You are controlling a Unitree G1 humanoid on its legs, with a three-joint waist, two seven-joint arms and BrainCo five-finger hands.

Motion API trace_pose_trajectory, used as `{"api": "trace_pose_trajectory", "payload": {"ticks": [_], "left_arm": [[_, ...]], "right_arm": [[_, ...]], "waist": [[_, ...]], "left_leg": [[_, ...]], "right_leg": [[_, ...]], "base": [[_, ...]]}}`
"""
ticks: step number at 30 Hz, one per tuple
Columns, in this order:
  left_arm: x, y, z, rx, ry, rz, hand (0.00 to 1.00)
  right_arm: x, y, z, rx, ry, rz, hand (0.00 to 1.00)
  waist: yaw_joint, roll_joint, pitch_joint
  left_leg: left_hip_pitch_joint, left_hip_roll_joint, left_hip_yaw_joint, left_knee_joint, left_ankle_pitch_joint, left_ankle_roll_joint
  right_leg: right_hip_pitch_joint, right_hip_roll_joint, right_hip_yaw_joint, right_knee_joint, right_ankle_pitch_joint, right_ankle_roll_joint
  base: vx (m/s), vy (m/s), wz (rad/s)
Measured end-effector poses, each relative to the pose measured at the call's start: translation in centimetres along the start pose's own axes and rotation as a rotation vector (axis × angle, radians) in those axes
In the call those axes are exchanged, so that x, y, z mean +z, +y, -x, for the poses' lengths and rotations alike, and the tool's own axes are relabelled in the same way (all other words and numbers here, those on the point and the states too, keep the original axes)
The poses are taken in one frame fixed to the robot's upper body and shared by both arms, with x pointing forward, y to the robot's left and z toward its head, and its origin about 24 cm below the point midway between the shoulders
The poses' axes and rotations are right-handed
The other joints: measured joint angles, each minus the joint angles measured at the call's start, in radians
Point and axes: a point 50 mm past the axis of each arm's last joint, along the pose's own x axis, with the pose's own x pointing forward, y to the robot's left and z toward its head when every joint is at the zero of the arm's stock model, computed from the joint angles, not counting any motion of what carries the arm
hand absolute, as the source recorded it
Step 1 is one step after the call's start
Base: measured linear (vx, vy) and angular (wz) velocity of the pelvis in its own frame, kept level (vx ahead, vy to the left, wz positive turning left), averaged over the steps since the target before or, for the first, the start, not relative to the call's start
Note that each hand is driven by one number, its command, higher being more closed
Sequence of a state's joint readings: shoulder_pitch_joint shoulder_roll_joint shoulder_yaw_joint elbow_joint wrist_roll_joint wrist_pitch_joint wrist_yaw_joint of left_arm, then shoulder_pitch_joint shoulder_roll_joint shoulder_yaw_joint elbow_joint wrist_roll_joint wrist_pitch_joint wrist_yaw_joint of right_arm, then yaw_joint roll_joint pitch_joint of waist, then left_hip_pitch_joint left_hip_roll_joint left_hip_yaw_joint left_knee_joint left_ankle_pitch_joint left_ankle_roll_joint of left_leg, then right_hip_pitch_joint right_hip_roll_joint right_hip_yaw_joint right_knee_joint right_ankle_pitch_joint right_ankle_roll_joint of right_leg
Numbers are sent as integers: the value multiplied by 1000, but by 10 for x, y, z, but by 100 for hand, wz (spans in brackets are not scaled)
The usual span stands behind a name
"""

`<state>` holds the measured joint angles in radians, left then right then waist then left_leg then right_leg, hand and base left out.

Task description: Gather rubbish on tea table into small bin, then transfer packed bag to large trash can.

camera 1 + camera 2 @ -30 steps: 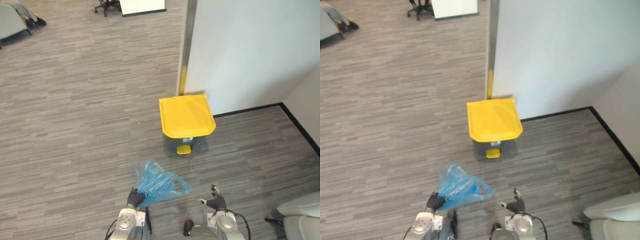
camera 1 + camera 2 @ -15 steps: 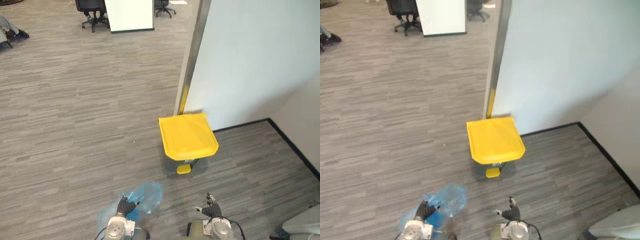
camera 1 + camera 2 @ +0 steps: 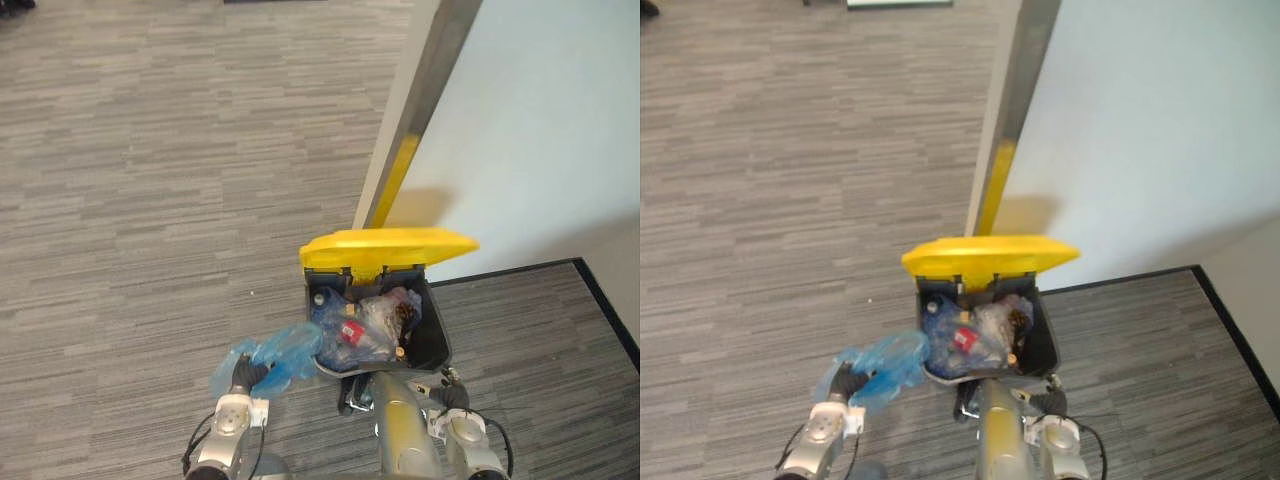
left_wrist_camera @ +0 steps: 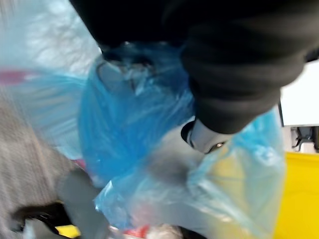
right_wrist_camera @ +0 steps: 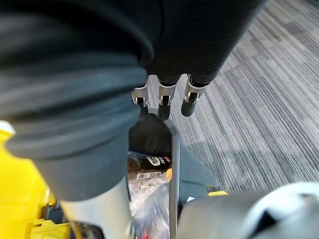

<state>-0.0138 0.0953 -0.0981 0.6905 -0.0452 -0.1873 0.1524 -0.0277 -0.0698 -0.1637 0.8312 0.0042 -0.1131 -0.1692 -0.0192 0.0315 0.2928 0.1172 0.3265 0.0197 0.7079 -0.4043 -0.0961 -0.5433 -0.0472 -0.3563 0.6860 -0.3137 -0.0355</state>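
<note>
The large trash can (image 3: 437, 340) stands on the floor against a white wall, its yellow lid (image 3: 390, 247) tipped up and bagged rubbish showing inside. A crumpled blue bag (image 3: 280, 355) hangs just left of the can's rim, touching its corner. My left hand (image 3: 243, 375) is shut on the bag's gathered end. In the left wrist view the blue bag (image 4: 134, 129) bulges past my curled fingers. My right hand (image 3: 447, 397) hovers by the can's front right corner; its fingers (image 5: 164, 97) are straight and hold nothing, above the can's grey rim (image 5: 174, 164).
A metal corner post (image 3: 420, 110) with a yellow strip rises right behind the can, with the white wall (image 3: 560, 130) to its right. Black skirting (image 3: 600, 300) runs along the right. Grey carpet floor (image 3: 150, 200) stretches to the left.
The can's yellow lid was flat and closed; now it stands tipped up. The camera has moved closer. The blue bag now hangs low beside the can's left rim.
</note>
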Motion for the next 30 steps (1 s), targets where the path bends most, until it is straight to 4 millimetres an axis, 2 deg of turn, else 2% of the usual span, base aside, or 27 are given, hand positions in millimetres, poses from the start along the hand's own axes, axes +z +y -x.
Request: {"api": "trace_pose_trajectory", "payload": {"ticks": [2, 4, 5, 6, 8, 9, 11, 12, 13, 14, 15, 16, 17, 18, 19, 20, 21, 22, 24, 26, 28, 30], "left_arm": [[3, -6, 0, -11, -10, 14, 100], [4, -4, -1, -10, -18, 12, 100], [3, -1, 0, -9, -15, 5, 100], [4, 3, 1, -3, -25, -2, 100], [8, 10, 1, 3, -44, -17, 100], [14, 10, -2, -8, -67, -20, 100], [24, 9, -4, -13, -102, -20, 100], [29, 2, -4, -26, -124, 0, 100], [37, 0, -5, -30, -158, 13, 100], [39, -2, -4, -28, -168, 20, 100], [39, -7, -1, -31, -175, 44, 100], [40, -14, 3, -49, -191, 65, 100], [41, -18, 5, -66, -201, 76, 100], [41, -19, 5, -69, -204, 78, 100], [46, -26, 5, -90, -221, 91, 100], [50, -28, 3, -96, -235, 90, 100], [57, -31, 1, -110, -260, 87, 100], [59, -32, 1, -112, -266, 87, 100], [59, -35, 1, -114, -269, 87, 100], [55, -36, 3, -124, -257, 83, 100], [54, -37, 4, -130, -253, 91, 100], [59, -44, 4, -156, -268, 92, 100]], "right_arm": [[-2, 2, 1, -6, 13, -42, 0], [-3, 7, 1, 1, 25, -77, 0], [2, 11, 0, 17, 14, -84, 0], [7, 17, -2, 44, 0, -82, 0], [19, 27, -4, 89, -37, -62, 0], [38, 37, -7, 137, -97, -31, 0], [64, 52, -10, 195, -176, -20, 0], [97, 60, -12, 229, -282, 1, 0], [119, 70, -12, 259, -343, 1, 0], [128, 73, -12, 266, -368, 2, 0], [153, 77, -12, 279, -434, 13, 0], [193, 78, -10, 272, -541, 20, 0], [227, 85, -3, 284, -638, 18, 0], [238, 88, 0, 285, -663, 13, 0], [265, 84, 5, 266, -739, 6, 0], [273, 81, 7, 255, -761, 7, 0], [295, 75, 12, 228, -818, 14, 0], [302, 73, 14, 221, -838, 14, 0], [331, 67, 24, 197, -914, 6, 0], [345, 60, 28, 173, -946, 13, 0], [366, 58, 39, 162, -997, 9, 0], [377, 56, 43, 146, -1015, 5, 0]], "waist": [[-7, -1, -1], [1, -1, -1], [9, -1, -1], [13, -1, -19], [18, -1, -28], [18, 14, -21], [28, 9, -19], [48, 37, -18], [50, -10, -1], [39, -48, -4], [49, -17, 0], [68, 20, 1], [85, 21, 0], [84, 20, 0], [74, 28, 9], [75, 21, 15], [82, 12, 26], [82, 13, 29], [82, 15, 39], [81, 14, 40], [82, 21, 45], [75, 23, 46]], "left_leg": [[8, 14, 6, -72, 14, 3], [8, 34, 26, -132, 15, 4], [5, 43, 29, -165, 14, 6], [-8, 50, 31, -223, 0, 28], [-16, 57, 29, -315, -26, 48], [-18, 67, 30, -385, -65, 22], [-88, 58, 28, -293, -127, 18], [-155, 89, 15, -228, -210, 55], [-136, 56, 20, -237, -228, -83], [-138, 28, 7, -244, -226, -98], [-150, 40, -34, -229, -228, -152], [-217, 37, -49, -115, -229, -150], [-249, 3, -14, -59, -225, -139], [-254, -10, 2, -58, -221, -130], [-250, -26, 41, -77, -223, -108], [-247, -21, 36, -77, -228, -116], [-250, -12, 30, -82, -228, -118], [-256, -7, 29, -82, -228, -121], [-261, 11, 38, -131, -226, -125], [-251, 14, 28, -173, -225, -127], [-249, 24, 16, -177, -224, -127], [-241, 25, 18, -151, -225, -128]], "right_leg": [[8, 3, -17, -34, 9, -14], [5, 11, -25, -69, 32, -23], [-2, 17, -24, -87, 52, -16], [-36, 29, -7, -100, 71, -12], [-82, 31, -15, -102, 81, -4], [-111, 30, -49, -111, 71, 12], [-155, 25, -51, -107, 76, 24], [-220, 18, -41, -2, 56, 106], [-311, 10, 186, 313, 26, -17], [-283, 8, 271, 296, -15, 14], [-261, 12, 244, 239, -48, 51], [-261, 16, 180, 153, -17, 81], [-257, 12, 125, 79, 32, 100], [-254, 13, 110, 57, 59, 94], [-248, 17, 81, 41, 98, 60], [-248, 21, 79, 41, 99, 48], [-251, 30, 70, 28, 105, 38], [-251, 33, 65, 20, 108, 33], [-237, 49, 50, -41, 157, 40], [-232, 63, 42, -77, 180, 4], [-232, 80, 21, -99, 174, -12], [-231, 85, -3, -92, 168, -21]], "base": [[52, -102, 35], [-102, -71, 27], [-198, -70, 21], [-207, -79, 20], [-205, -134, 24], [-268, -194, 29], [-286, -158, 6], [-250, -161, 15], [-186, -178, 39], [-24, -253, 74], [-5, -205, 25], [-53, -141, -29], [-86, -17, -59], [-133, -57, -6], [-107, -92, 31], [-128, -125, 29], [-60, -63, 0], [-140, -76, -12], [-164, -59, -3], [-43, -89, 10], [30, -100, -4], [28, -56, 5]]}}
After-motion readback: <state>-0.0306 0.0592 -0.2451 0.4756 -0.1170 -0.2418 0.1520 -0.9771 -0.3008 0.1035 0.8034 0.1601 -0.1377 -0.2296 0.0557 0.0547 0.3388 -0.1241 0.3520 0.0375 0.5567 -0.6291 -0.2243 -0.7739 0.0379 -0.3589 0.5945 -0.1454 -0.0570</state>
